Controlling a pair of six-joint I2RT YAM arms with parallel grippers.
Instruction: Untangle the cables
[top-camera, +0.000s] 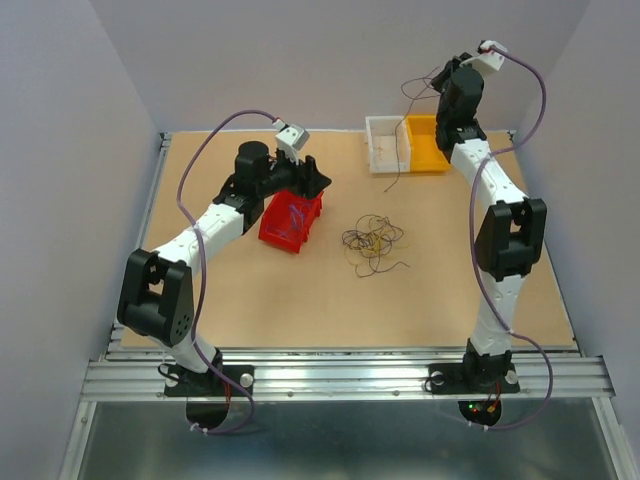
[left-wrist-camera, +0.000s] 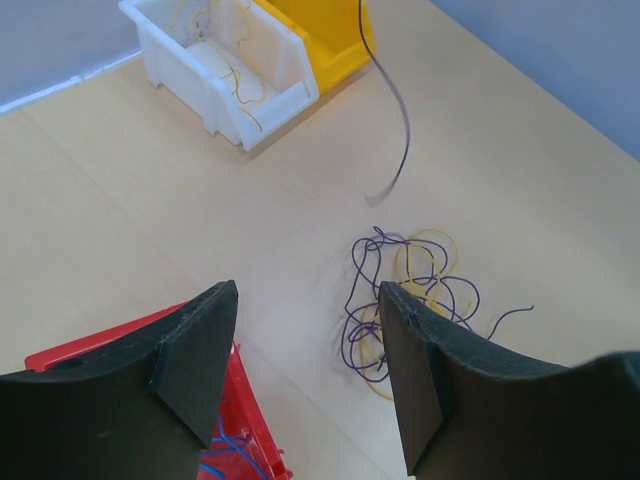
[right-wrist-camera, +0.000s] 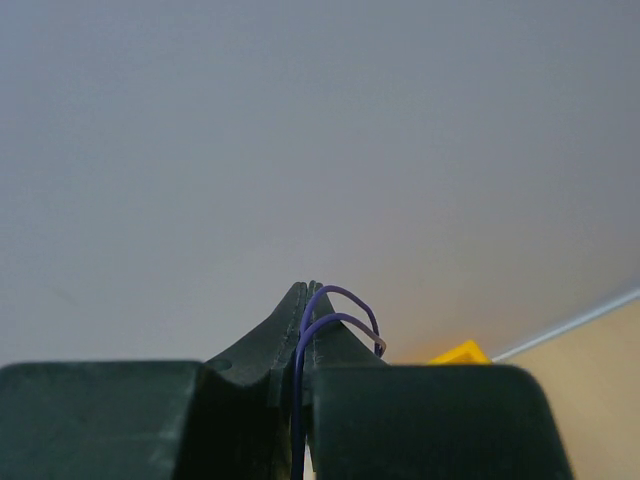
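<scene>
A loose clump of thin purple, yellow and dark cables (top-camera: 372, 240) lies on the table's middle; it also shows in the left wrist view (left-wrist-camera: 410, 295). My left gripper (top-camera: 315, 178) is open and empty, hovering over the red bin's (top-camera: 290, 220) far edge, left of the clump. My right gripper (top-camera: 437, 80) is raised high above the back bins and shut on a purple cable (right-wrist-camera: 335, 310). That cable (top-camera: 403, 150) hangs down in front of the white bin; its free end (left-wrist-camera: 395, 150) dangles above the table.
A white bin (top-camera: 386, 145) with yellow wires and a yellow bin (top-camera: 430, 145) stand at the back. The red bin (left-wrist-camera: 240, 430) holds blue wires. Grey walls enclose the table on three sides.
</scene>
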